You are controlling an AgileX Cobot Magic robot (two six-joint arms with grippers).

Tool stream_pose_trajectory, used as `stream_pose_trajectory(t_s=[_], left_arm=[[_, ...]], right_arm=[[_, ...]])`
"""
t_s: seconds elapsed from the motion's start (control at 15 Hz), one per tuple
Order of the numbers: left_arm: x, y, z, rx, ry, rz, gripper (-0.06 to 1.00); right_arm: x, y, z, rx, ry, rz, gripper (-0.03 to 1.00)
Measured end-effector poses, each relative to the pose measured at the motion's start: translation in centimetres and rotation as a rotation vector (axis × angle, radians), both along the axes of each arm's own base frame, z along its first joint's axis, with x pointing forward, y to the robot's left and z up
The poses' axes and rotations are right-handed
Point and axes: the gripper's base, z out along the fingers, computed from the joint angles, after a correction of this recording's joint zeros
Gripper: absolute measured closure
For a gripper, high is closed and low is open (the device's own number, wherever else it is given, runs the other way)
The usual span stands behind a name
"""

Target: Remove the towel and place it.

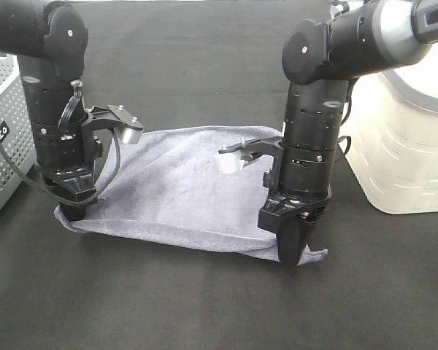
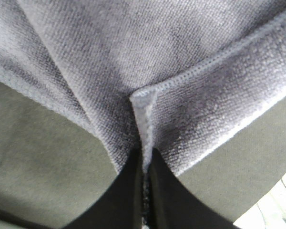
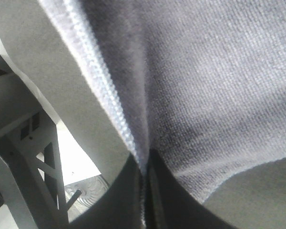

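Note:
The grey-purple towel (image 1: 182, 189) lies spread on the black table between my two arms. My left gripper (image 1: 73, 211) holds the towel's front left corner up over the table and is shut on it. The left wrist view shows the hemmed corner (image 2: 145, 114) pinched between the black fingers (image 2: 126, 195). My right gripper (image 1: 293, 244) holds the front right corner up over the table and is shut on the towel. The right wrist view shows the stitched hem (image 3: 109, 100) running into the closed fingers (image 3: 124, 195). The white tag does not show.
A grey perforated basket (image 1: 1, 138) stands at the left edge, close behind my left arm. A cream-white container (image 1: 401, 146) stands at the right, next to my right arm. The black tabletop (image 1: 204, 306) runs in front of the towel.

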Motion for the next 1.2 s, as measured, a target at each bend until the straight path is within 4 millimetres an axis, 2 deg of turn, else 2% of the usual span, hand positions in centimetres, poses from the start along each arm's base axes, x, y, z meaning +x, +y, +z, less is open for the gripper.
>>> stream_pose_trajectory(t_s=[0.13,0.27,0.4,0.53,0.67,0.87,1.2], left_arm=[[0.0,0.0,0.0,0.001,0.0,-0.004,0.86],[0.0,0.0,0.0,0.007,-0.002,0.026,0.73],[0.0,0.0,0.0,0.015,-0.006,0.073,0.61],[-0.2,-0.1,-0.1,0.011,0.003,0.114,0.56],[-1.2,0.3,-0.9,0.027,0.042,0.153,0.52],[-2.4,0.8,-1.9,0.069,0.091,0.185,0.46],[-2.6,0.9,1.3,0.041,-0.001,0.283,0.43]], right_arm=[[-0.3,0.0,-0.2,0.003,0.017,-0.013,0.9],[-0.5,-0.1,-0.4,0.001,0.029,-0.02,0.8],[-0.5,0.0,-0.4,0.004,0.034,-0.038,0.65],[-0.5,0.0,-0.2,-0.02,0.035,-0.091,0.47],[-0.7,-0.1,0.2,-0.034,0.029,-0.131,0.34],[-1.1,-0.3,2.0,-0.03,-0.008,-0.176,0.29],[-1.7,-0.7,6.0,0.001,-0.102,-0.252,0.28]])
